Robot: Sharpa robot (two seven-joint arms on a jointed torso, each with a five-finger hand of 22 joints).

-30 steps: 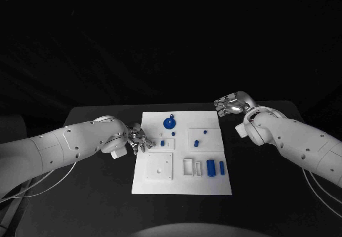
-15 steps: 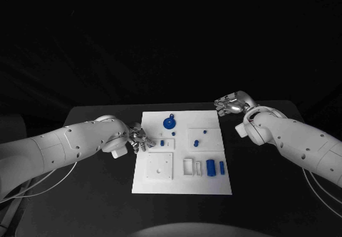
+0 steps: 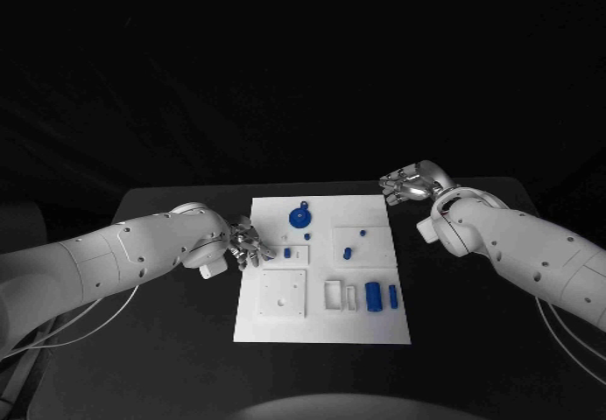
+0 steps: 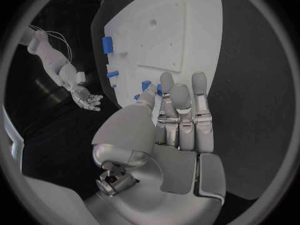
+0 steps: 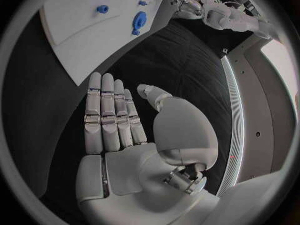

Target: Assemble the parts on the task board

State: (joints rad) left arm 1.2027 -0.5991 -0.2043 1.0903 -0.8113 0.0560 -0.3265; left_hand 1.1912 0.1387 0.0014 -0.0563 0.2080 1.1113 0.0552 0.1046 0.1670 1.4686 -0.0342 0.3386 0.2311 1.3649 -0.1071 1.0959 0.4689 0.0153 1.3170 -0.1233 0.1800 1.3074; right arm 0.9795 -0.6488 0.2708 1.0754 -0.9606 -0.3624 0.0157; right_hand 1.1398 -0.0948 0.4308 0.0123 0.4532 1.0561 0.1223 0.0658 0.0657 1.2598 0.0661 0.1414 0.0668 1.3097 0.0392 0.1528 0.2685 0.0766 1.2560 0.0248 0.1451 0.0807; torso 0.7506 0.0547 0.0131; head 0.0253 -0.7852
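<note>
Your task board lies mid-table with blue parts on it. Your left hand sits at its left edge, fingers straight and holding nothing; your right hand hangs off its far corner, likewise empty.

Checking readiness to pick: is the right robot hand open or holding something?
Open: the right robot hand has flat fingers and a bare palm, off the white board.

The task board lies at the centre of the table in the head view. The left hand sits at the board's left edge, the right hand just beyond its upper right corner. A round part lies near the board's top, two cylinders at its lower right.
</note>
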